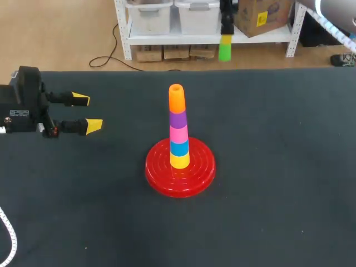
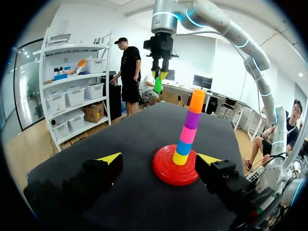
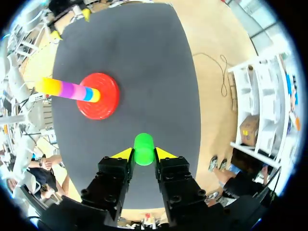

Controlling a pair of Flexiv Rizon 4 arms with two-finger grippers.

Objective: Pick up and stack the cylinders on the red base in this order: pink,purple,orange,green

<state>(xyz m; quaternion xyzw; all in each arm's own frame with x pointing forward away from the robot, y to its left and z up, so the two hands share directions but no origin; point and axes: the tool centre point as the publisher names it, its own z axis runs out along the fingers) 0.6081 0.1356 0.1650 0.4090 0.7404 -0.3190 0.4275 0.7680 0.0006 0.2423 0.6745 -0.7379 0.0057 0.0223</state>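
Closest in, at the left edge of the table [image 1: 267, 194], find the left hand [image 1: 87, 112]: spread wide, nothing between its fingers, aimed toward the middle.

Move on to the table's middle and meet the red base [image 1: 179, 167], carrying a tall, narrow stack: yellow cylinder [image 1: 179, 161] at the bottom, then blue cylinder [image 1: 179, 147], pink cylinder [image 1: 178, 133], purple cylinder [image 1: 177, 119] and orange cylinder [image 1: 176, 100] on top. Shows an open hole at the orange top.

Look right of the stack and over the table's far edge for the green cylinder [image 1: 225, 52], held high and well apart from the stack. Sits pinched from two sides in the right hand [image 3: 143, 154], with its lower part hanging free below the fingers.

Looks like light, stiff, hollow plastic with a smooth skin, so probably slippery rather than fragile. Needs a firm squeeze, not a hard one. Best kept gripped on opposite sides near the upper end, leaving the bottom opening free. Should go down upright and centred over the orange top, since a sideways knock could likely upset so slim a tower.
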